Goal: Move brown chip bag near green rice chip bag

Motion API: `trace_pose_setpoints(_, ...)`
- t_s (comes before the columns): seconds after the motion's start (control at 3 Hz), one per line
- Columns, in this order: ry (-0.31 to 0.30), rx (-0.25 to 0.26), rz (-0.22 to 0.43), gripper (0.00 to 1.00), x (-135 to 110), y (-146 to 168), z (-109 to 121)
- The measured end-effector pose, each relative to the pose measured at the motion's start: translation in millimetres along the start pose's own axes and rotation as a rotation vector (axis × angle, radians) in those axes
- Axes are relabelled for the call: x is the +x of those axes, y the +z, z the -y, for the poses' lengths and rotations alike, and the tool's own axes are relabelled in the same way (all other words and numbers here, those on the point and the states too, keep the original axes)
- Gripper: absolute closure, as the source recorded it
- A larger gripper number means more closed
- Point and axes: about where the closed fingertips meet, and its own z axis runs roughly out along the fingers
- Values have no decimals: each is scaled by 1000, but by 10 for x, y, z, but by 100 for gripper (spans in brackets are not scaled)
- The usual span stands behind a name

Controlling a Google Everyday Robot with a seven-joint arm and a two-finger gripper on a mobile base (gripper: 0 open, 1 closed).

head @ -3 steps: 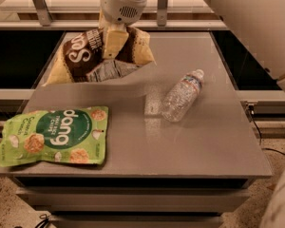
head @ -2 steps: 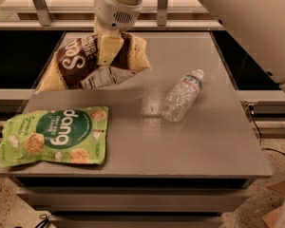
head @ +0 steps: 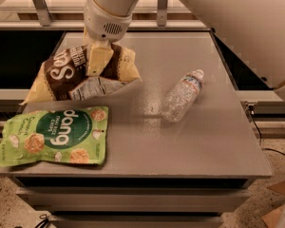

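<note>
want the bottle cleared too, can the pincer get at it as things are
Probably not yet: the pincer is at the back left, shut on the brown chip bag. The water bottle lies in the open to the right, nothing over it, so once freed it looks reachable.

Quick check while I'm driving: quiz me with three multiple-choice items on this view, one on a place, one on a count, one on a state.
1. Where does the green rice chip bag lie on the table?
A front left
B back right
C middle of the far edge

2. How many snack bags are in view?
A one
B two
C four

3. The gripper, at back left, is:
A shut on the brown chip bag
B open and empty
C lying flat on the table

Answers:
1 A, it lies flat at the near left corner.
2 B, one green, one brown.
3 A, its jaws pinch the bag's upper part.
</note>
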Motion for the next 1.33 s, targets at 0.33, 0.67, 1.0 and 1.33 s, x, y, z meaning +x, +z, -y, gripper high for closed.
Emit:
trace_pose_setpoints(0.33,-18,-20,50,84,-90,104,2)
trace_pose_setpoints(0.67,-34,-34,83,60,-156,191,37)
trace_pose_setpoints(1.0,-41,-41,102,37,-187,252,70)
trace_pose_setpoints(1.33,-33,-38,112,14,-182,287,111)
